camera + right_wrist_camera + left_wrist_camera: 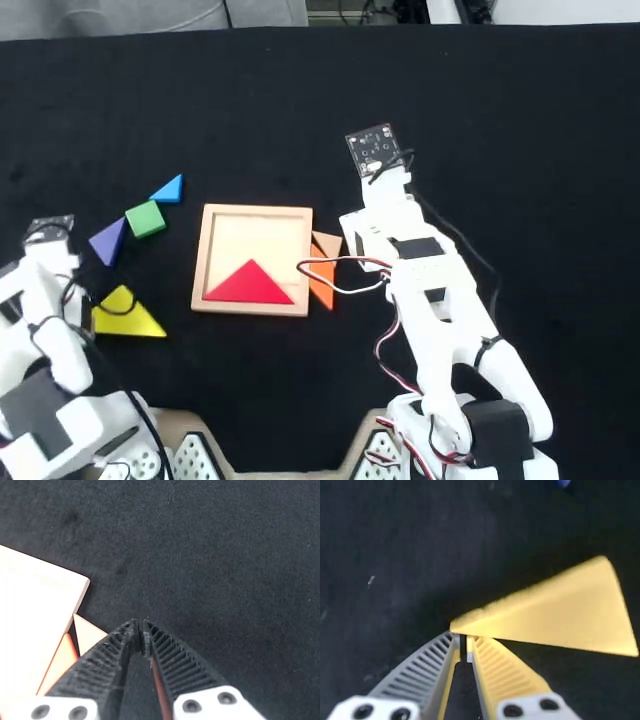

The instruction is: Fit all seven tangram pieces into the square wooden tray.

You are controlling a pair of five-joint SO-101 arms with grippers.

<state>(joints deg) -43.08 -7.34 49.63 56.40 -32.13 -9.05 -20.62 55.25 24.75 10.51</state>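
The square wooden tray (214,262) lies mid-table with a red triangle (250,283) inside its near edge. Just outside its right side lie a tan triangle (327,243) and an orange piece (322,286). My right gripper (355,240) hangs beside them, shut and empty; in the right wrist view its tips (139,629) are over black cloth next to the tan triangle (89,633), the orange piece (59,664) and the tray's corner (45,600). My left gripper (463,641) is shut, tips at a corner of the yellow triangle (555,615).
Left of the tray lie a small blue triangle (168,189), a green square (146,218), a purple triangle (108,240) and the yellow triangle (125,312). A red and white cable (340,275) loops from the right arm over the orange piece.
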